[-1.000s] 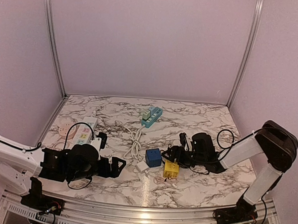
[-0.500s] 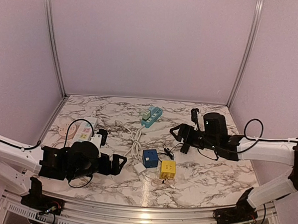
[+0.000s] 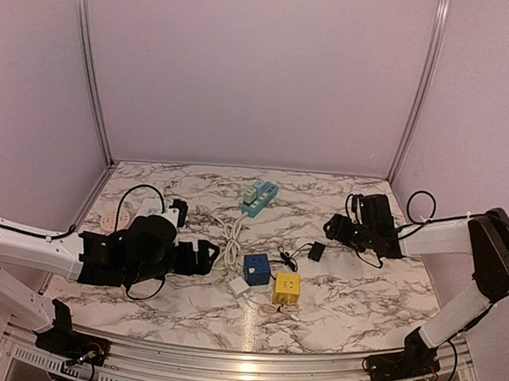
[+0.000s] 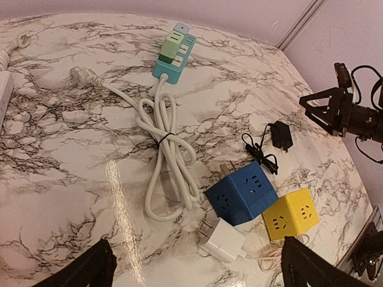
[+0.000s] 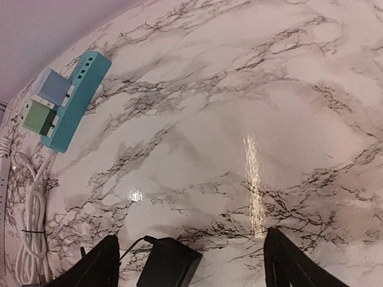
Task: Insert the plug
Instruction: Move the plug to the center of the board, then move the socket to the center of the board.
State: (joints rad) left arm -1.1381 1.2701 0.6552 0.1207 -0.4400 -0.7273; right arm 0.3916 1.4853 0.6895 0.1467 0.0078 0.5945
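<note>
Nearest the bases, the left gripper (image 3: 206, 258) is hanging fairly high over the table (image 3: 364, 303) with its jaws spread about as wide as they go and nothing in them. Just ahead of it the white plug (image 3: 240, 285), yellow cube (image 3: 287, 287) and blue cube (image 3: 256, 267) are sitting bunched together, with the coiled cord (image 3: 229, 240) right beside them. A bit further out, the black plug (image 3: 317, 252) is lying loose on the marble between the blue cube and the right gripper (image 3: 331, 229). That gripper is hovering near it, jaws well apart and empty. Way at the back the teal strip (image 3: 260, 198) is sitting with a green and a pale blue block on it.

So this looks like the pick-up stage, with nothing grabbed or inserted yet. The right gripper is probably going to need to drop, close on the black plug's body, then line the prongs up with a socket.

The left wrist view is showing the cubes' socket faces and the black plug's thin wire curling toward the blue cube. The right wrist view is catching most of the plug's body down between its fingers (image 5: 96, 266), with no cubes. Can't tell which way the prongs are facing.
</note>
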